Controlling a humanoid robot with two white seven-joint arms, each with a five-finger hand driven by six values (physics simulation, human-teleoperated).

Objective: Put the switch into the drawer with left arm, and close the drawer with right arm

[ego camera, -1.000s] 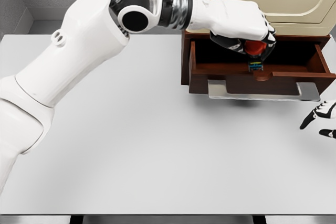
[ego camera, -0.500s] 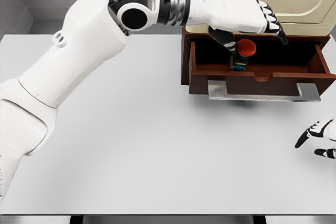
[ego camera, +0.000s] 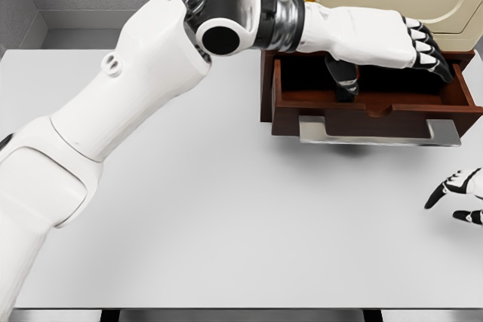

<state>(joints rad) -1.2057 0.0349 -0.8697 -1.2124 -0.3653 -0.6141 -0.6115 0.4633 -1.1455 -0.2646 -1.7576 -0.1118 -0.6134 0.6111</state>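
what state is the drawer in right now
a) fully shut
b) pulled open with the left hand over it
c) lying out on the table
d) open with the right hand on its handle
b: the drawer stands pulled out, and the left hand stretches above it with fingers spread, holding nothing; the right hand is at the table's right edge, away from the handle.

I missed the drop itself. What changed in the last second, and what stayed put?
The left hand opened and let go of the red-topped switch, which now no longer shows inside the drawer; its fingers stretched out to the right over the drawer. The right hand shifted slightly at the right edge. The drawer stayed open, the table unchanged.
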